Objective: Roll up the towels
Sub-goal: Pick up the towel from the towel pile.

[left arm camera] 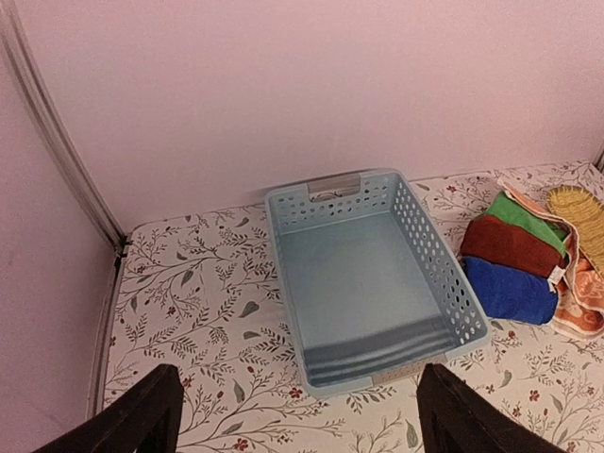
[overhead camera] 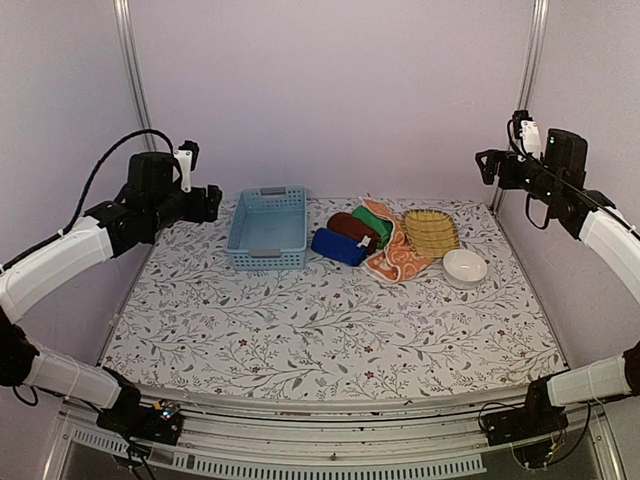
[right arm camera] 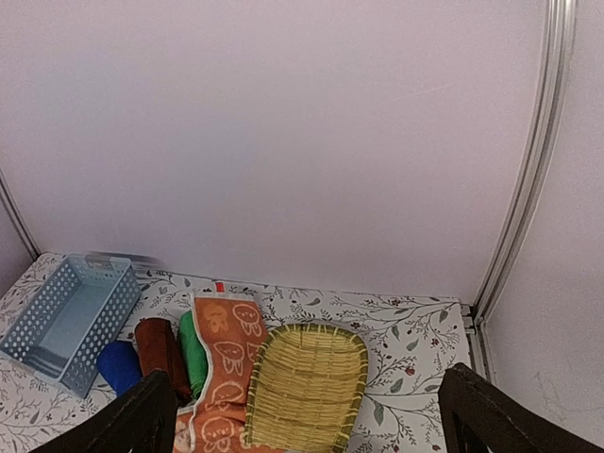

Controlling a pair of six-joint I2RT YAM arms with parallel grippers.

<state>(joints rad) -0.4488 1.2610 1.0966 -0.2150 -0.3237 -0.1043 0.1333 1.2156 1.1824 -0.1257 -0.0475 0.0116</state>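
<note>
The towels lie in a cluster at the back of the table, between the basket and the wicker tray. The dark blue towel (overhead camera: 338, 246) (left arm camera: 510, 288), maroon towel (overhead camera: 350, 225) (right arm camera: 156, 344) and green towel (overhead camera: 372, 225) (right arm camera: 192, 349) are bunched side by side. An orange towel (overhead camera: 395, 252) (right arm camera: 222, 368) with white figures lies spread flat against them. My left gripper (overhead camera: 212, 203) (left arm camera: 297, 401) hangs open high over the table's back left, far from the towels. On the far right my right gripper (overhead camera: 488, 165) (right arm camera: 307, 406) is also raised, open and holding nothing.
A light blue plastic basket (overhead camera: 268, 262) (left arm camera: 283, 274) stands left of the towels with nothing in it. The yellow wicker tray (overhead camera: 430, 212) (right arm camera: 316, 330) sits right of the orange towel, and a white bowl (overhead camera: 465, 267) in front of it. Metal frame posts stand in the back corners.
</note>
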